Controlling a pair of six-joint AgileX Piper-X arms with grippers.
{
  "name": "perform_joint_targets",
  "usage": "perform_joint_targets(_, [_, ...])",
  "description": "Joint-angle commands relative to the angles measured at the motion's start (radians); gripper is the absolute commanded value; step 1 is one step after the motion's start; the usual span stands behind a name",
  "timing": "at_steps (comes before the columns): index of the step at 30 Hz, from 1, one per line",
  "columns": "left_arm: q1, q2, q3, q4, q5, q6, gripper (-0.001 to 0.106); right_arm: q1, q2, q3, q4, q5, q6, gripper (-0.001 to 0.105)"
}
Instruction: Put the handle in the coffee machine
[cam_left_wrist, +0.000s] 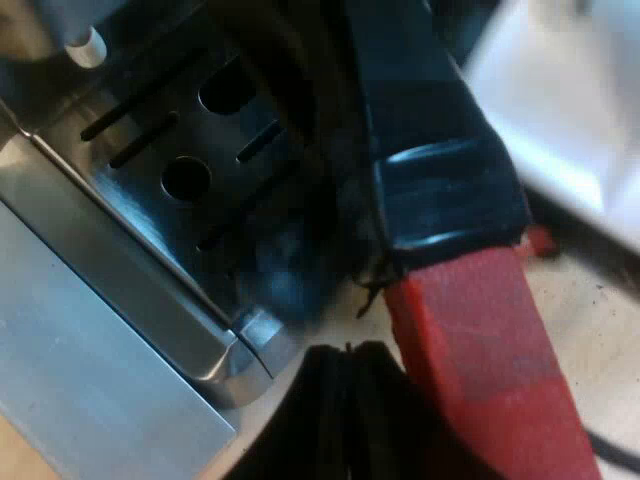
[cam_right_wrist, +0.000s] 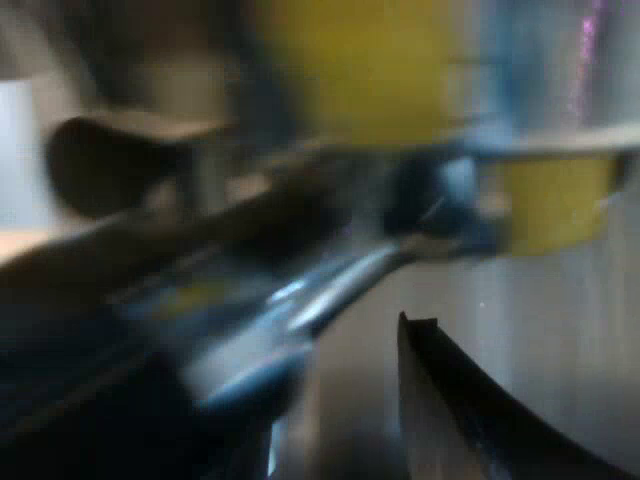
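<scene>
Left jaws, pressed together, lie beside red-ended handle (cam_left_wrist: 470, 340) at machine's tray (cam_left_wrist: 150, 150); right jaws unclear.

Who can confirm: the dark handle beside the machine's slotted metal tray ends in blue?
Wrong colour. The dark handle beside the machine's slotted metal tray ends in red, not blue; the left wrist view shows it.

Red-end handle (cam_left_wrist: 455, 200) nr drip tray (cam_left_wrist: 190, 170)

Dim light, with pale glare along the metal of the espresso machine (cam_left_wrist: 100, 340).
</scene>
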Motion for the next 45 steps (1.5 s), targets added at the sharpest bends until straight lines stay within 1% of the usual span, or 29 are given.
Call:
perform_joint_targets(1, [-0.027,-0.015,0.012,0.018,0.044,-0.05,0.0,0.013,-0.037,-0.002,0.001,-0.033,0.007,0.036])
perform_joint_targets(2, [-0.027,-0.015,0.012,0.019,0.052,-0.05,0.0,0.048,-0.092,0.1,0.084,-0.063,0.095,0.036])
perform_joint_targets(3, [-0.027,-0.015,0.012,0.014,0.051,-0.05,0.0,0.056,-0.113,0.123,0.097,-0.077,0.108,0.036])
perform_joint_targets(7, [-0.027,-0.015,0.012,-0.008,0.05,-0.05,0.0,0.074,-0.158,0.169,0.144,-0.091,0.115,0.036])
perform_joint_targets(8, [-0.027,-0.015,0.012,-0.012,0.05,-0.05,0.0,0.091,-0.211,0.217,0.225,-0.103,0.143,0.036])
perform_joint_targets(9, [-0.027,-0.015,0.012,-0.012,0.05,-0.05,0.0,0.101,-0.24,0.237,0.275,-0.112,0.171,0.036])
perform_joint_targets(12, [-0.027,-0.015,0.012,-0.012,0.05,-0.057,0.0,0.121,-0.298,0.281,0.369,-0.149,0.218,0.036])
perform_joint_targets(14, [-0.027,-0.015,0.012,-0.02,0.05,-0.103,0.0,0.144,-0.351,0.317,0.448,-0.16,0.24,0.036])
perform_joint_targets(17, [-0.027,-0.015,0.012,-0.04,0.05,-0.129,0.0,0.174,-0.429,0.36,0.519,-0.171,0.25,0.036])
perform_joint_targets(18, [-0.027,-0.015,0.012,-0.043,0.048,-0.134,0.0,0.183,-0.441,0.365,0.532,-0.172,0.254,0.036])
perform_joint_targets(19, [-0.027,-0.018,0.012,-0.05,0.042,-0.148,0.0,0.204,-0.475,0.375,0.553,-0.171,0.277,0.036])
perform_joint_targets(22, [-0.027,-0.018,0.012,-0.063,0.034,-0.181,0.0,0.243,-0.538,0.381,0.614,-0.171,0.288,0.036])
perform_joint_targets(23, [-0.027,-0.018,0.012,-0.064,0.034,-0.19,0.0,0.265,-0.581,0.381,0.658,-0.171,0.288,0.036])
perform_joint_targets(26, [-0.037,-0.018,0.012,-0.061,0.017,-0.197,0.0,0.29,-0.641,0.381,0.721,-0.171,0.288,0.036])
perform_joint_targets(27, [-0.043,-0.018,0.012,-0.051,0.003,-0.202,0.0,0.303,-0.698,0.381,0.766,-0.171,0.288,0.036])
perform_joint_targets(30, [-0.061,-0.04,0.035,-0.064,0.003,-0.211,0.0,0.311,-0.782,0.381,0.862,-0.171,0.293,0.037])
perform_joint_targets(31, [-0.064,-0.043,0.04,-0.067,0.0,-0.214,0.0,0.31,-0.809,0.381,0.879,-0.171,0.294,0.038])
perform_joint_targets(32, [-0.071,-0.051,0.052,-0.07,-0.001,-0.224,0.0,0.31,-0.842,0.381,0.907,-0.171,0.293,0.041])
perform_joint_targets(33, [-0.074,-0.055,0.065,-0.07,-0.001,-0.225,0.0,0.31,-0.882,0.381,0.935,-0.171,0.293,0.047])
perform_joint_targets(36, [-0.085,-0.061,0.095,-0.072,-0.003,-0.225,0.0,0.31,-0.968,0.381,1.007,-0.171,0.293,0.058])
perform_joint_targets(39, [-0.088,-0.078,0.121,-0.074,-0.003,-0.222,0.0,0.31,-1.027,0.381,1.068,-0.171,0.293,0.058])
perform_joint_targets(42, [-0.092,-0.098,0.138,-0.094,0.005,-0.222,0.0,0.31,-1.08,0.377,1.164,-0.169,0.365,0.058])
perform_joint_targets(43, [-0.099,-0.1,0.138,-0.102,0.011,-0.222,0.0,0.309,-1.095,0.378,1.189,-0.164,0.4,0.058])
perform_joint_targets(45, [-0.137,-0.106,0.138,-0.114,0.012,-0.222,0.0,0.309,-1.116,0.373,1.243,-0.168,0.447,0.058])
